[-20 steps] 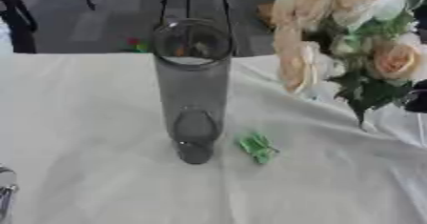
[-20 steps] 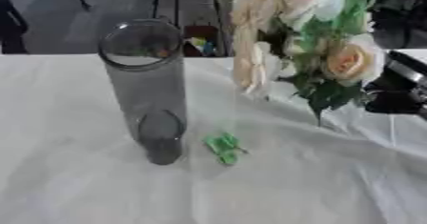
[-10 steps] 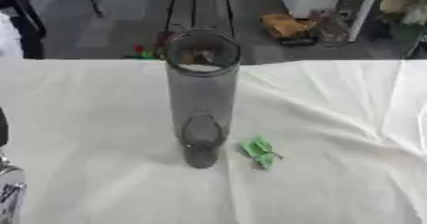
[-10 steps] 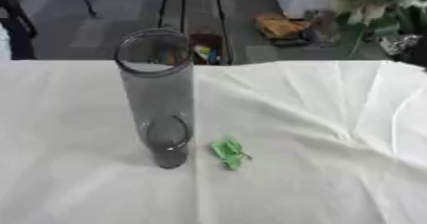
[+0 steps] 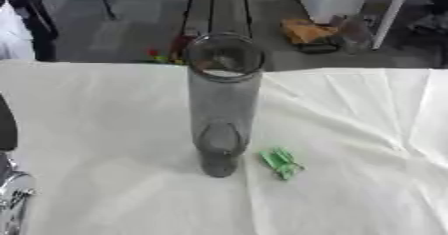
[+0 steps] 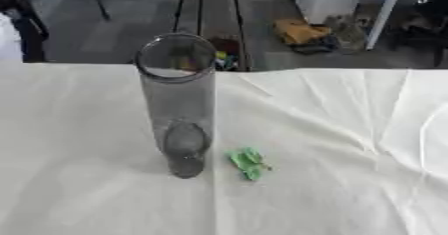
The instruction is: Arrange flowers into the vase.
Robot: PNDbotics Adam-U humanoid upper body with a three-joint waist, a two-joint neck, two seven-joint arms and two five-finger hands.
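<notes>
**Tall glass vase stands alone on the white cloth**

While the left eye view looks down on the table, the vase [image 5: 224, 104], a tall smoky-grey glass cylinder, stands upright near the middle of the white tablecloth [image 5: 105, 109]. Its round mouth is open at the top, and nothing shows inside it. Just beside its foot, on the robot's right, lies a small green scrap [image 5: 281, 163], apart from the glass. At the lower left edge a black and silver part of the robot's left arm [image 5: 10, 179] comes into the picture; the left hand itself is cut off by the edge, so I cannot tell whether its fingers are straight or curled. The cloth shows long creases running out toward the right. Beyond the far edge of the table lies a dark floor with metal legs and an orange object.

Seen from the right eye view, the vase sits a little further left, upright on the cloth, with the green scrap lying flat near its base on the right. Neither hand shows here, and no flowers appear in either view
</notes>
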